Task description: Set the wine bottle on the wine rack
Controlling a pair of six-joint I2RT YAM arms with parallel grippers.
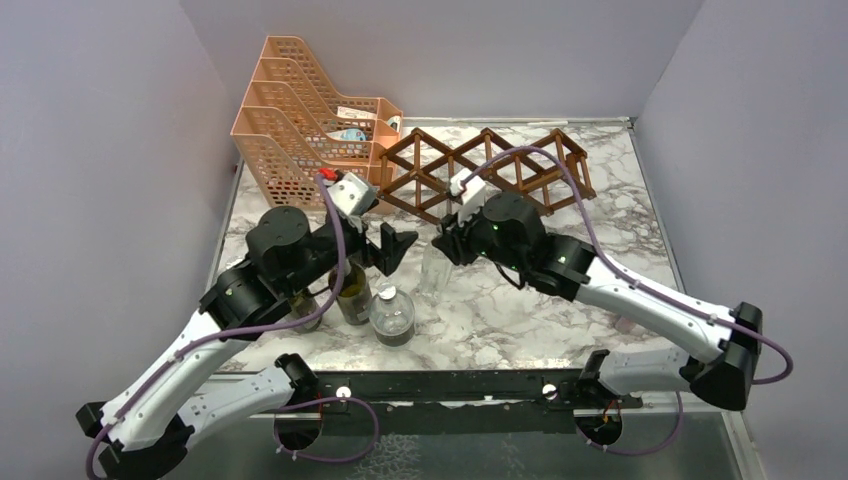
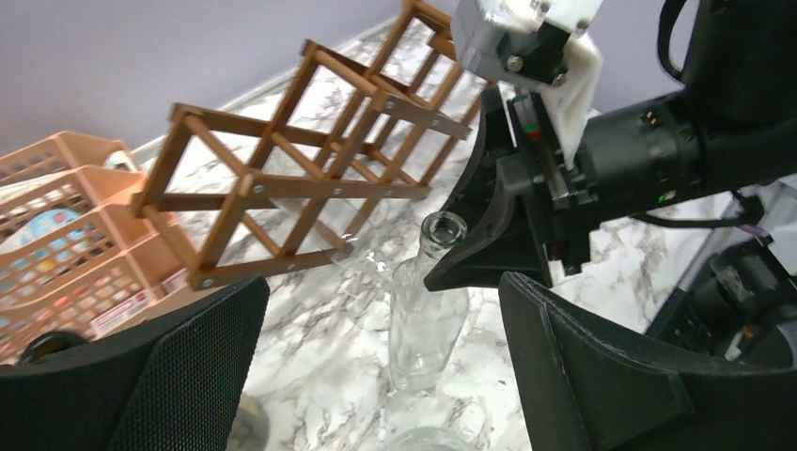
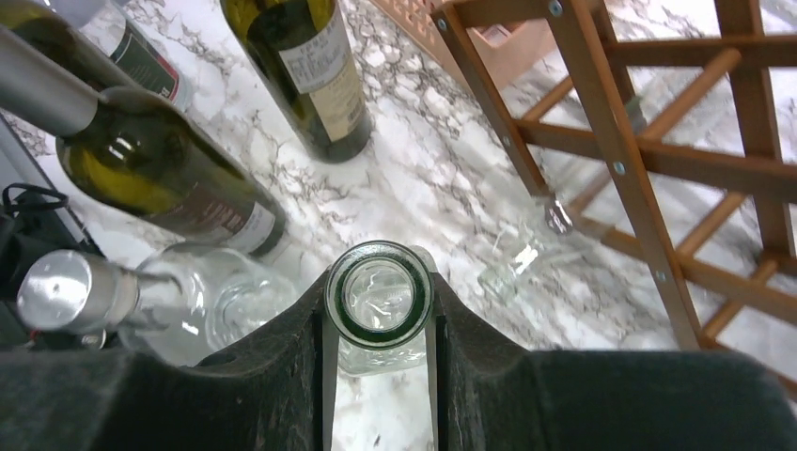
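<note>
The wine bottle [image 1: 433,272] is clear, empty glass with an open mouth, and it stands upright on the marble table in front of the wine rack. My right gripper [image 1: 447,246] is shut on its neck; in the right wrist view both fingers [image 3: 301,348] press against the rim of the bottle [image 3: 379,296]. The reddish-brown lattice wine rack [image 1: 485,170] stands behind it, with a clear glass bottle lying in one of its openings. The rack also shows in the left wrist view [image 2: 310,178] and the right wrist view [image 3: 639,141]. My left gripper [image 1: 397,246] is open and empty, just left of the bottle [image 2: 428,310].
Two dark green bottles [image 1: 352,290] and a clear capped bottle [image 1: 392,316] stand under my left arm. They also show in the right wrist view [image 3: 310,66]. A peach perforated file tray [image 1: 300,110] stands at the back left, beside the rack.
</note>
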